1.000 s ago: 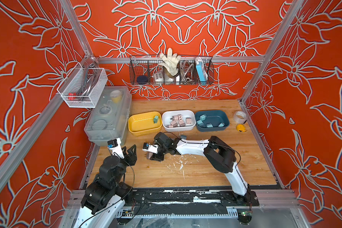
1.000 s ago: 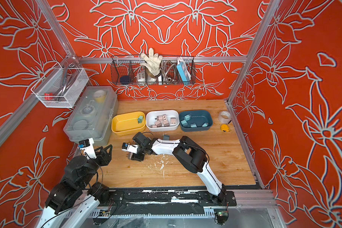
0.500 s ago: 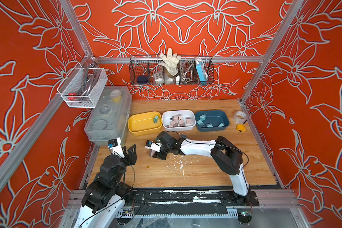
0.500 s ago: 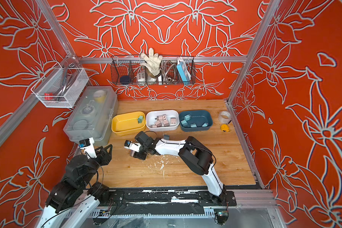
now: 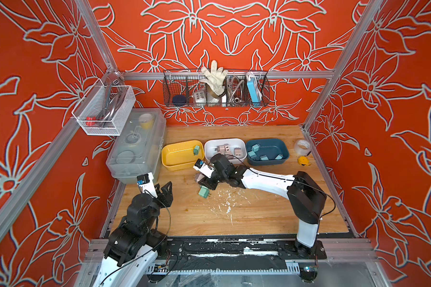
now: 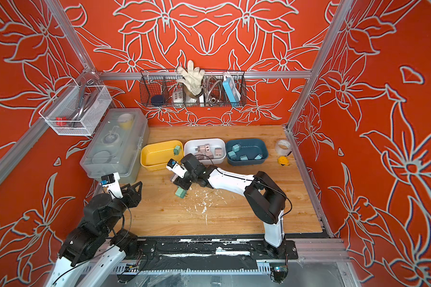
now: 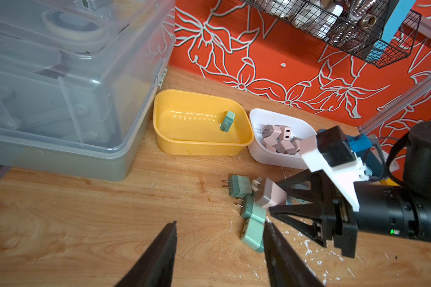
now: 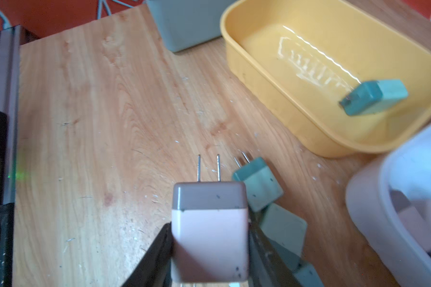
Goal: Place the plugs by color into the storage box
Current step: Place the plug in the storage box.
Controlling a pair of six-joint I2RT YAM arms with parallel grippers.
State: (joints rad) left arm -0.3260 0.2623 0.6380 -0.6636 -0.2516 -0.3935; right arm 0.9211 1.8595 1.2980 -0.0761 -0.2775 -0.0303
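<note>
The right claw (image 7: 278,198) was clamped on a pink plug (image 8: 209,233) by its two flat sides, with the prongs pointing away from the wrist. It was held low over the middle of the surface. Three green plugs (image 7: 253,233) lay loose on the surface just beside and partly under it.

The step in hand looked like carrying this plug to the white tub (image 7: 269,157). That tub already held the other pink ones and sat in the row along the back edge, between the yellow tub (image 7: 199,146) and the blue tub (image 5: 266,161).

To do it well, the claw should lift straight up first, so that the fingers clear the green plugs and don't drag them along. It should then travel back over the white tub's near rim and open only once the plug is well inside. A low release would keep the plug from bouncing out or into the yellow tub, where one green plug (image 7: 227,121) lay.

The left claw (image 7: 220,223) hung empty and spread apart near the left edge, and it should keep clear of the path.
</note>
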